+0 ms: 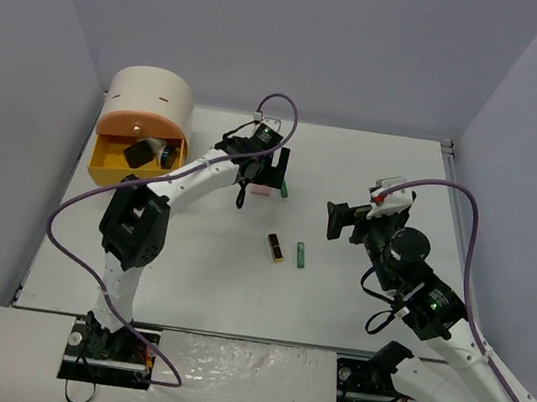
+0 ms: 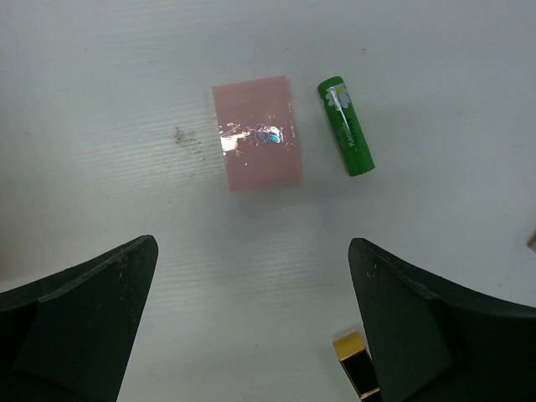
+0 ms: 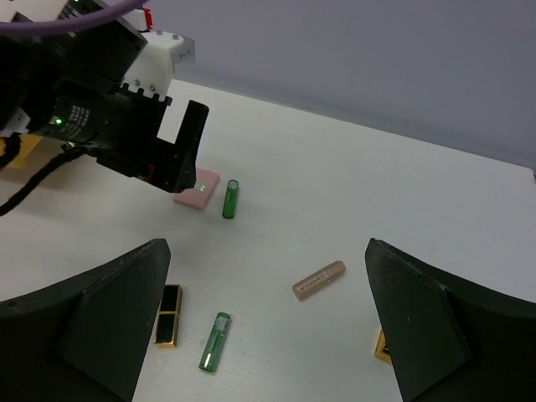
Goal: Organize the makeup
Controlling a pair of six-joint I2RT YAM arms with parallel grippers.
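A pink square compact [image 2: 255, 132] lies flat on the white table with a green tube [image 2: 345, 126] just to its right. My left gripper [image 2: 253, 251] hovers above them, open and empty; a gold-black tube [image 2: 358, 368] shows by its right finger. From above, the left gripper [image 1: 260, 175] hangs over the pink compact [image 1: 263, 189]. My right gripper [image 3: 266, 251] is open and empty, raised over a peach tube [image 3: 319, 280], a second green tube [image 3: 214, 342] and the gold-black tube [image 3: 169, 315]. A gold-edged item [image 3: 382, 345] is half hidden behind its right finger.
The cream drum-shaped box [image 1: 152, 98] stands at the back left, its orange drawer [image 1: 102, 164] pulled open with a black compact [image 1: 139, 152] inside. Grey walls close in the table on three sides. The right gripper [image 1: 343, 220] sits right of centre.
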